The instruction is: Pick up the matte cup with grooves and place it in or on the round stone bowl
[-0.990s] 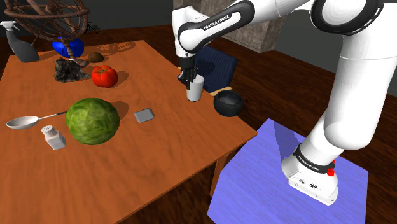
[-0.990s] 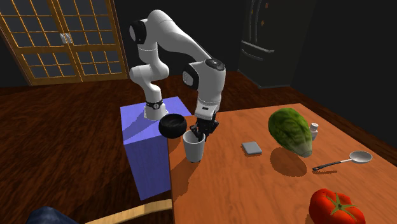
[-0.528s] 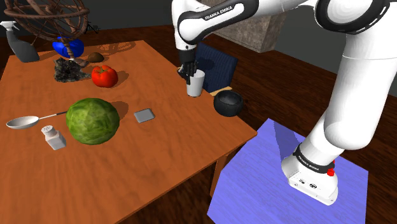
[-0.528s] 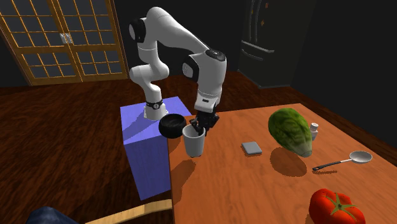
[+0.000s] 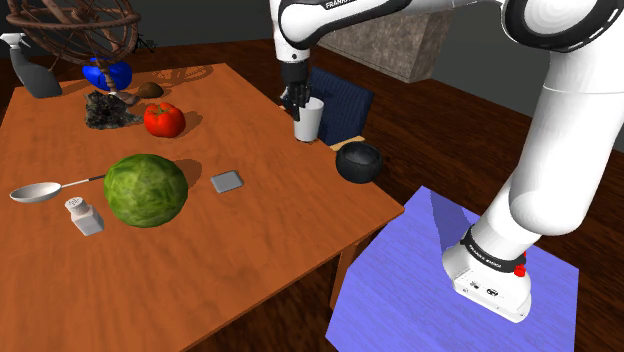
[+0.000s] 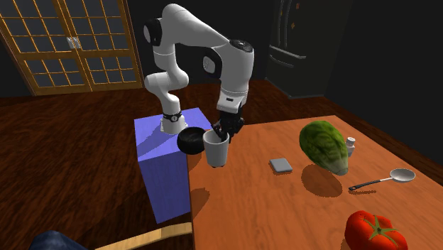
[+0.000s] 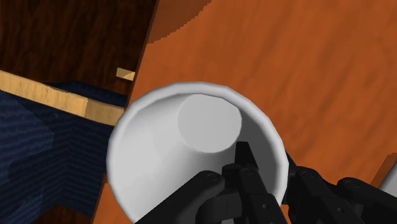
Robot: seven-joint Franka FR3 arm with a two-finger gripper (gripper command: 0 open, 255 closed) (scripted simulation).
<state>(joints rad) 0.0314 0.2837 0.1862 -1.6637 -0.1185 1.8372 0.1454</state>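
Note:
The cup point(image 5: 309, 122) is plain white and matte, and it hangs above the wooden table point(image 5: 250, 250) near its edge. My gripper point(image 5: 300, 105) is shut on the cup's rim, one finger inside and one outside. In the second exterior view the cup point(image 6: 216, 150) casts a shadow on the table below it, beside my gripper point(image 6: 221, 134). The wrist view looks down into the cup point(image 7: 191, 146), with my gripper point(image 7: 273, 173) clasping its wall. The round black bowl point(image 5: 358, 162) sits at the table's edge close to the cup, and it appears behind the cup as the bowl point(image 6: 190, 140).
On the table lie a green cabbage-like ball point(image 5: 146, 189), a tomato point(image 5: 164, 119), a spoon point(image 5: 40, 191), a shaker point(image 5: 84, 215) and a small grey pad point(image 5: 227, 181). A dark blue chair point(image 5: 340, 105) stands behind the cup. My blue stand point(image 5: 450, 270) is beside the table.
My gripper has risen with the cup in it, lifting it off the table. The bowl and the other objects have stayed put.

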